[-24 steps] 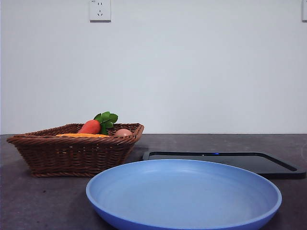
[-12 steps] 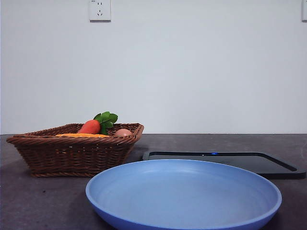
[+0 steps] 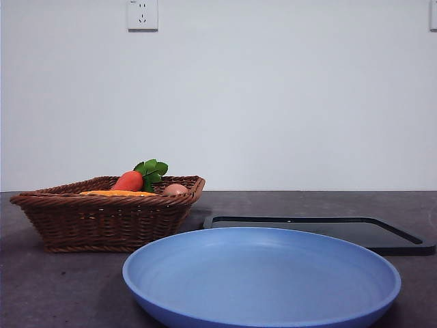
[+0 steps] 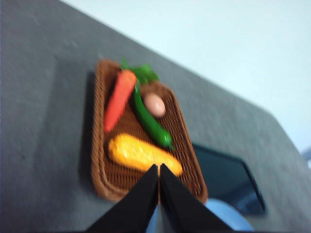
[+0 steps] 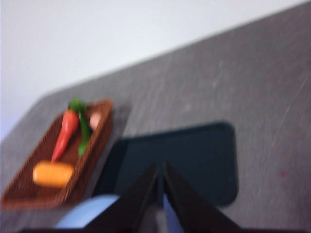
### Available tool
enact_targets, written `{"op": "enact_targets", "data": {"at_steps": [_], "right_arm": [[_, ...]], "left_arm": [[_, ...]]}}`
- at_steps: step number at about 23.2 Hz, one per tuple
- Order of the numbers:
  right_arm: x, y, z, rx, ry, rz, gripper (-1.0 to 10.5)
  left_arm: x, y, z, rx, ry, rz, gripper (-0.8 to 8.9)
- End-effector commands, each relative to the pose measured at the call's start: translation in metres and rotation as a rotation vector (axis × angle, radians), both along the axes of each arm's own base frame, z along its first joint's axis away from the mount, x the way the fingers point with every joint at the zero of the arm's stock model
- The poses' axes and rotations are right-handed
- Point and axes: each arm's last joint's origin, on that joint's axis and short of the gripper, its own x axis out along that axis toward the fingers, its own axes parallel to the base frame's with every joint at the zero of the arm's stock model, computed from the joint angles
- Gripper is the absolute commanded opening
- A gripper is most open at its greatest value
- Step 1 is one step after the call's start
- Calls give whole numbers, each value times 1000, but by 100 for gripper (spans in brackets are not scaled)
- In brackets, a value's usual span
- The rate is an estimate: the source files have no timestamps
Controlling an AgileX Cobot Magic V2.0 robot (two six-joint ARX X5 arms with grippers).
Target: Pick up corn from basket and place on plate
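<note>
On the left of the dark grey bench (image 3: 41, 287) sits the shallow, dark-brown woven wicker basket (image 3: 102, 222), and in it lies the long orange-yellow corn cob (image 4: 144, 154) with bumpy kernels, stretched across the basket's near end. Beside it in the basket rest a smooth orange-red carrot with green leaves (image 4: 118, 99), a slim green pepper (image 4: 149, 122) and a small pale pink egg-shaped piece (image 4: 154, 105). From the low front view only a thin strip of the corn shows above the braided rim. The left hand (image 4: 158, 168) is held up short of the basket, its two black jaws pressed together and holding nothing. To the right of the basket, nearest the front, stands the round, shallow, light-blue plate (image 3: 261, 311). Behind the plate lies a flat black rectangular tray (image 3: 382, 236). The right hand (image 5: 160, 170) is held up short of the tray, well apart from the basket, its jaws likewise closed on nothing.
</note>
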Motion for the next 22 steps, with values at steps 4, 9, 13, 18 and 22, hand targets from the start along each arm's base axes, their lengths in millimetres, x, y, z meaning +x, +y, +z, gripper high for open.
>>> {"op": "enact_targets", "data": {"at_steps": [4, 9, 13, 18, 22], "right_arm": [[10, 2, 20, -121, 119, 182, 3], [21, 6, 30, -189, 276, 304, 3], [29, 10, 31, -209, 364, 380, 3], [39, 20, 24, -224, 440, 472, 3], [43, 24, 21, -227, 459, 504, 3]], "left_arm": [[5, -2, 17, 104, 69, -148, 7], [9, -4, 19, 138, 172, -242, 7], [11, -6, 16, 165, 247, -302, 7], [13, -8, 13, 186, 283, -355, 7], [14, -9, 13, 196, 274, -361, 15]]}}
